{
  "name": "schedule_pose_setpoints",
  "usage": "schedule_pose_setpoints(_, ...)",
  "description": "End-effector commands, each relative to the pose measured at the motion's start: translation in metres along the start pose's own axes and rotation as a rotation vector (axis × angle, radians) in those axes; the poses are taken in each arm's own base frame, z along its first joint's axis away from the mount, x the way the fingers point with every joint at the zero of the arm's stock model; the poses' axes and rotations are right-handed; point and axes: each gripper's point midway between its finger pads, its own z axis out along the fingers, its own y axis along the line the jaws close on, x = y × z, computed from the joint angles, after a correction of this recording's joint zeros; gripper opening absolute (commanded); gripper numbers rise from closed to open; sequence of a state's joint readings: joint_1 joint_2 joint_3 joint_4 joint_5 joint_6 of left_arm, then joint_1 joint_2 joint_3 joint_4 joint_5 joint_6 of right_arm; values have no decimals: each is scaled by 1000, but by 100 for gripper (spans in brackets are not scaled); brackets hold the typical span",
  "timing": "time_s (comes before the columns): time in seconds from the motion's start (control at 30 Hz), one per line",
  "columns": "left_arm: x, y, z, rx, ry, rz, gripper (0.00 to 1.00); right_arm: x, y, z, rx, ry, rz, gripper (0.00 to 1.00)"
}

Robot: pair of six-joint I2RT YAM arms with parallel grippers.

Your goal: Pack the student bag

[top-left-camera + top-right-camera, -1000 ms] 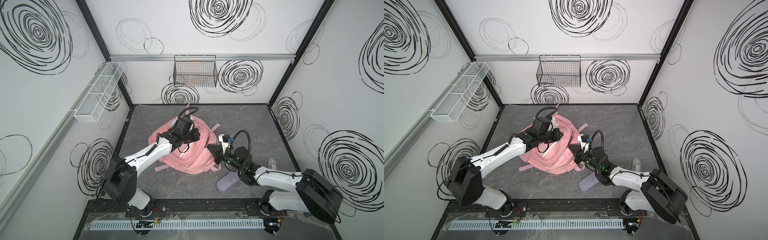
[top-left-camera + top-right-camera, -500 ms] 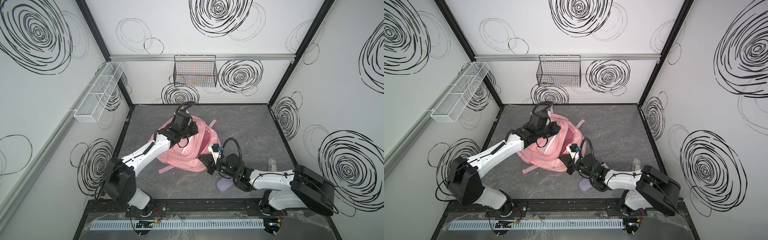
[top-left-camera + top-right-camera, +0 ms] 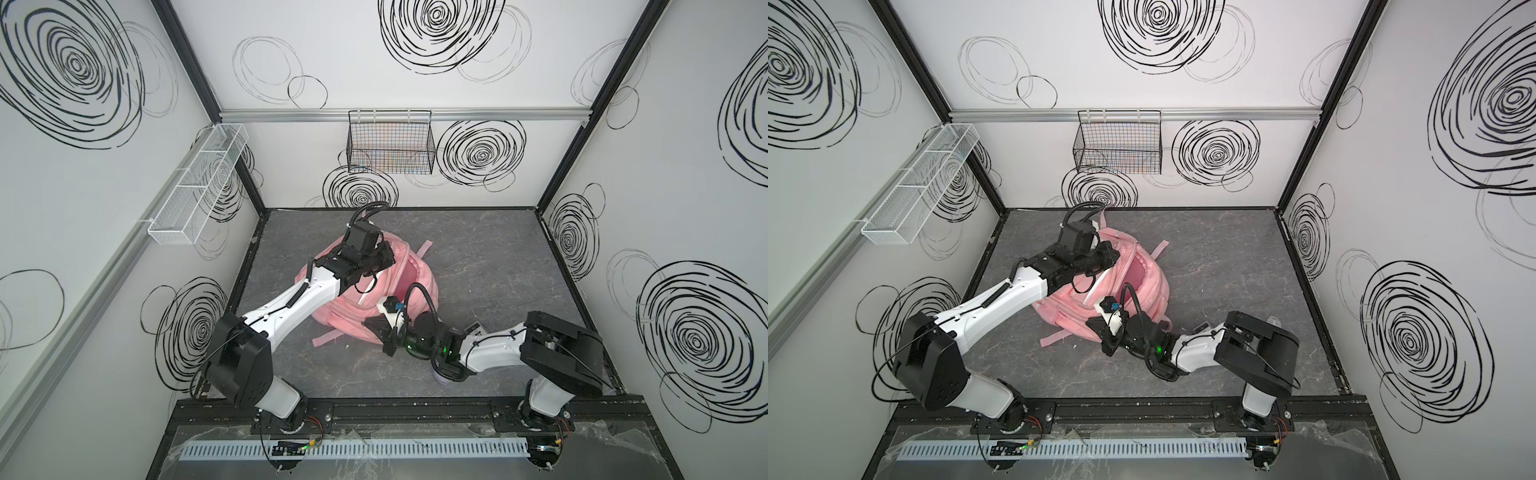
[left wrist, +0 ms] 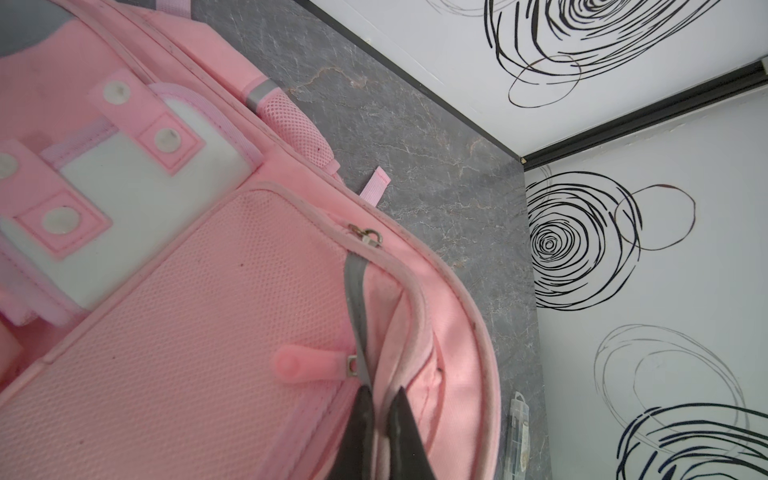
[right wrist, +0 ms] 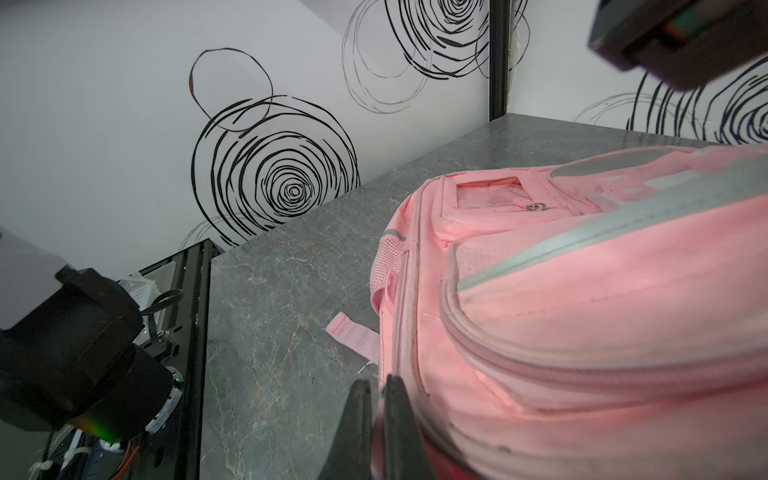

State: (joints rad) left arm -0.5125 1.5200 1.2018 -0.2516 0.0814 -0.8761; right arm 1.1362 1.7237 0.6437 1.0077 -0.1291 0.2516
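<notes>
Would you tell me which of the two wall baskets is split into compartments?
The white mesh basket on the left wall: dividers split it, whereas the black wire basket on the back wall is undivided.

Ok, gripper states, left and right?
Left gripper: shut on the student bag, at its grey zip strip.
Right gripper: shut on the student bag's edge.

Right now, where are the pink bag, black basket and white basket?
pink bag (image 3: 353,320), in a top view, front pocket
black basket (image 3: 390,149), in a top view, front mesh
white basket (image 3: 189,197), in a top view, side mesh
</notes>
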Motion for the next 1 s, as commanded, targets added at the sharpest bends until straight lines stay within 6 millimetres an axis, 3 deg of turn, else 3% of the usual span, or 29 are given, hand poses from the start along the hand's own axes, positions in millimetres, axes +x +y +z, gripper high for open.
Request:
schedule_pose_setpoints(0.0, -47, -39, -13, 135, -151, -43, 0, -3, 31, 14, -106, -29, -51, 0)
schedule_pose_setpoints(0.2, -53, -27, -18, 118, -186, -103, 0, 6, 26, 29, -59, -33, -106, 0)
schedule_pose_setpoints(0.37, -65, -20, -26, 125, -252, -209, 0, 7, 21, 29, -4, -70, -141, 0)
schedule_pose_setpoints(0.57, -76, -40, -24, 176, -249, -249, 0, 4, 20, 30, 14, -127, -163, 0)
schedule_pose_setpoints(0.7, -80, -38, -29, 183, -272, -319, 0, 1, 19, 31, 22, -161, -184, 0)
schedule_pose_setpoints(0.97, -100, -22, -43, 178, -365, -514, 0, 6, -3, 14, 148, -209, -196, 0)
